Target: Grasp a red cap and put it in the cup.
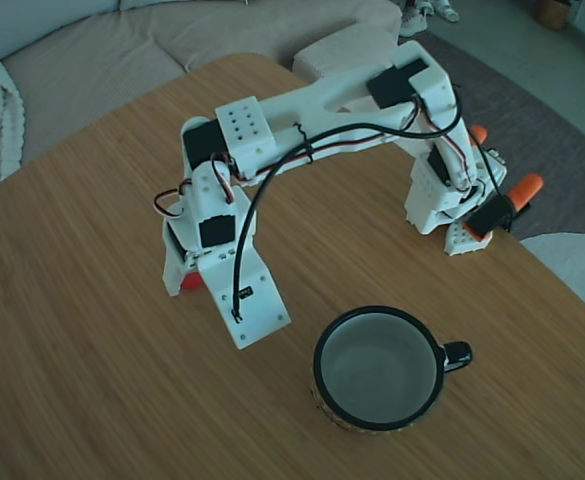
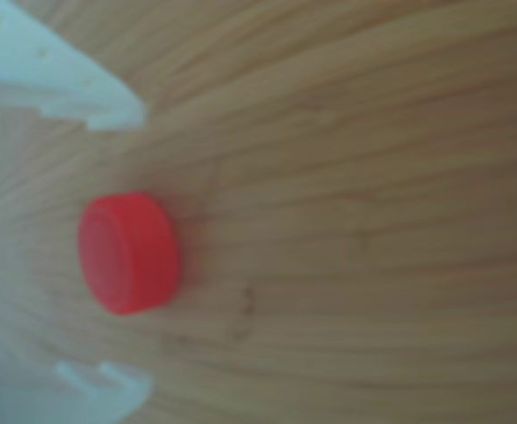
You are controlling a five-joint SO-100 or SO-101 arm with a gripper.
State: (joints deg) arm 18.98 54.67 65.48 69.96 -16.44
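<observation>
Gripper (image 2: 117, 252) state: open, with both white fingers spread apart. In the other view, one fingertip (image 2: 90, 102) lies above the red cap (image 2: 127, 253) and the second sits below it; a clear gap separates each finger from the cap, so nothing is held. The cap rests flat on the wooden table (image 2: 373, 221), positioned between the two fingers.

In the fixed view, the gripper (image 1: 187, 275) points down at the tabletop, and only a small red sliver of the cap (image 1: 190, 283) shows under its white body. The cup (image 1: 379, 368) stands upright to the right of the gripper and nearer the camera, well apart from it, handle turned right. Its pale interior appears empty. Orange clamp handles (image 1: 524, 187) sit beside the arm base, beyond the cup.
</observation>
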